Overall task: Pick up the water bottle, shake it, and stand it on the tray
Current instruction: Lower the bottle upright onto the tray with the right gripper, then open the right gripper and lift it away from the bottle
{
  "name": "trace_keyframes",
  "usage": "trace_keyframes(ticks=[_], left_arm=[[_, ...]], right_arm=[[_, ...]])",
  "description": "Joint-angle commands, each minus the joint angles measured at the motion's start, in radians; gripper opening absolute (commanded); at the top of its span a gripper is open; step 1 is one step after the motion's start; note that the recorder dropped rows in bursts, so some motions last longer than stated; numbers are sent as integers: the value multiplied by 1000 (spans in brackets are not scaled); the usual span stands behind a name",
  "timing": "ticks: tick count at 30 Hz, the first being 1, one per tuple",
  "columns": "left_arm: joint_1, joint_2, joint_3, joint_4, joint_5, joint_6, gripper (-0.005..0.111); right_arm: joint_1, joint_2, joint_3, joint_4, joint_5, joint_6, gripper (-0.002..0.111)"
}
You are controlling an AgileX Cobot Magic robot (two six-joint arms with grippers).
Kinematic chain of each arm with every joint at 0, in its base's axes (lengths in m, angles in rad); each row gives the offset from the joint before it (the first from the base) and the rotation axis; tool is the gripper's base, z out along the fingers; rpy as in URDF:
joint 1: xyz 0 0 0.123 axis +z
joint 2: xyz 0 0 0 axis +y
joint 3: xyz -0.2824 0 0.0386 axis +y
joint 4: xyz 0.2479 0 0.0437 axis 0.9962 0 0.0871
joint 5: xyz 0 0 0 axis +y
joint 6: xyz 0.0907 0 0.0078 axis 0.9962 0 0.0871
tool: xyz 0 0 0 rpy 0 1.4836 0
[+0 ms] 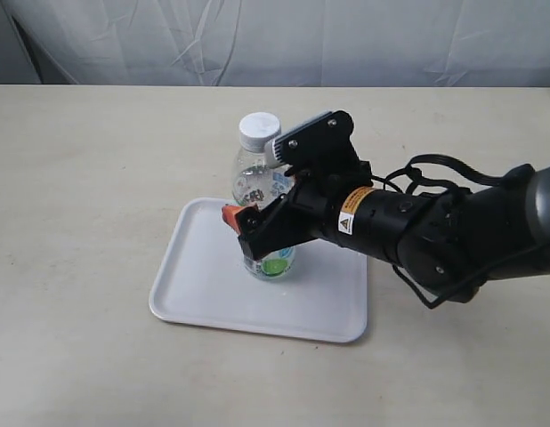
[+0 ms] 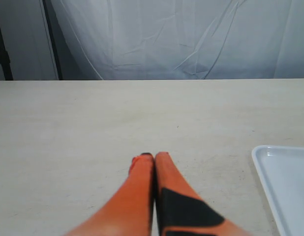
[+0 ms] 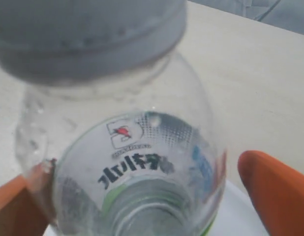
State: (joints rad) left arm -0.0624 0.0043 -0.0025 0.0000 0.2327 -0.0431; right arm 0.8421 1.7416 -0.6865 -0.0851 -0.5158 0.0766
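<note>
The water bottle [image 1: 254, 182] stands upright on the white tray [image 1: 204, 289], clear with a white cap [image 1: 259, 131] and a green patch low on its label. My right gripper [image 1: 255, 229] reaches in from the right and straddles the bottle's middle. In the right wrist view the bottle [image 3: 142, 162] fills the space between the orange fingers [image 3: 275, 191]; one finger stands apart from it with tray [image 3: 238, 211] showing in the gap, so the gripper is open. My left gripper [image 2: 154, 156] is shut on nothing, high over bare table, out of the exterior view.
A corner of the tray [image 2: 285, 182] lies a short way from the left gripper. A pale tabletop [image 1: 88, 178] surrounds the tray. A white cloth backdrop [image 1: 284, 40] hangs behind the table's far edge.
</note>
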Motion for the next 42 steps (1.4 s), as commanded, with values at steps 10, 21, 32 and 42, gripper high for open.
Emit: trace_keyframes(ticks=[10, 21, 32, 42], left_arm=[[1, -4, 3, 0, -1, 0, 0], [1, -4, 3, 0, -1, 0, 0], [1, -4, 3, 0, -1, 2, 0], [1, -4, 3, 0, -1, -1, 0]], right_arm=[[-5, -108, 0, -18, -61, 1, 98], [-5, -244, 0, 11, -89, 1, 97], [-5, -578, -20, 85, 279, -112, 3], [-101, -847, -18, 85, 627, -130, -1]])
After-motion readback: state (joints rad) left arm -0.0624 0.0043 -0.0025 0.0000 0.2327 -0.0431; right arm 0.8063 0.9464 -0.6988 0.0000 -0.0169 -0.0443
